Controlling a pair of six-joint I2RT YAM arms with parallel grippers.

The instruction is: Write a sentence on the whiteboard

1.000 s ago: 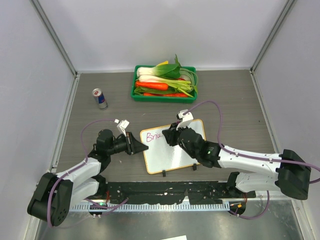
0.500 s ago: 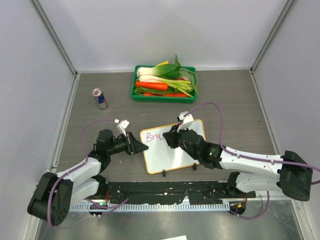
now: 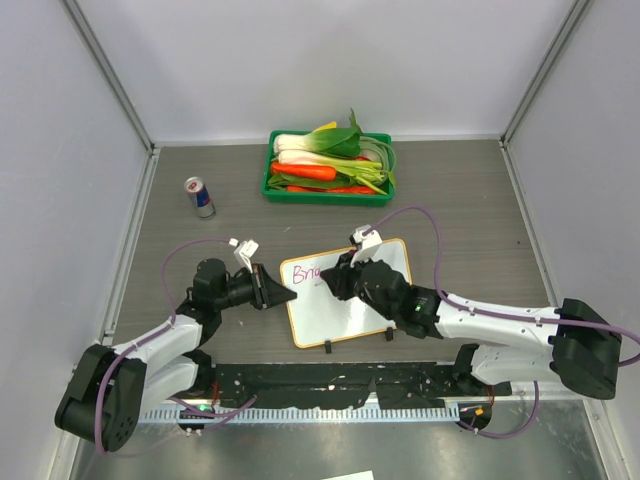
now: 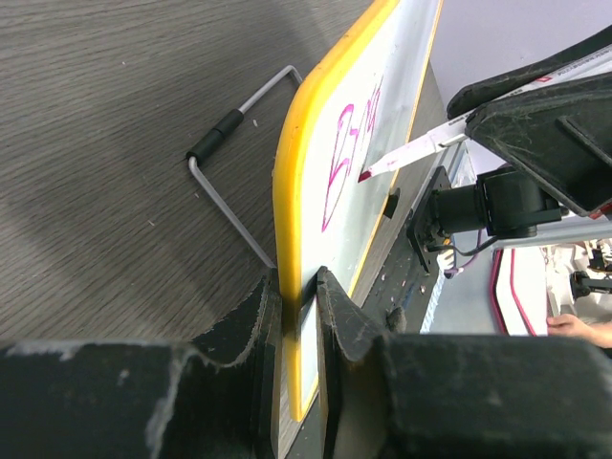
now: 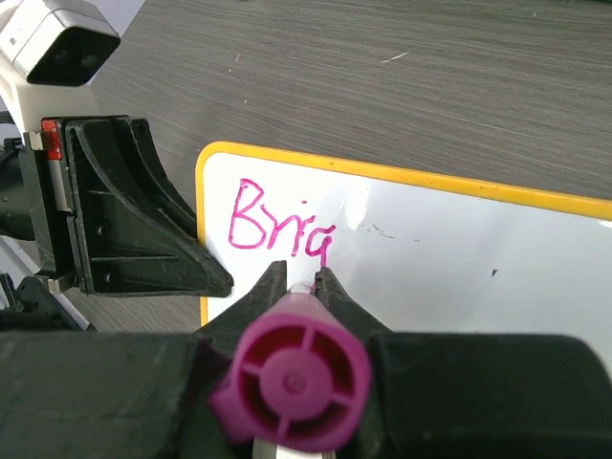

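The whiteboard (image 3: pixel 350 300) stands tilted at the table's near middle, white with a yellow-orange rim and two black clips on its near edge. Magenta letters "Brig" (image 5: pixel 279 226) stand at its top left; they also show in the left wrist view (image 4: pixel 346 153). My left gripper (image 3: pixel 283 294) is shut on the board's left edge (image 4: pixel 292 287). My right gripper (image 3: pixel 336 281) is shut on a magenta marker (image 5: pixel 292 378), tip down on the board just under the "g". The marker's tip (image 4: pixel 368 174) shows in the left wrist view.
A green tray (image 3: pixel 275 170) of vegetables sits at the back middle. A drink can (image 3: pixel 199 197) stands at the back left. A bent wire stand (image 4: pixel 229 182) lies under the board's left side. Grey walls close in the table on three sides.
The right gripper with the marker has shifted slightly left and down on the board, finishing the "g". The left gripper and the board have not moved.
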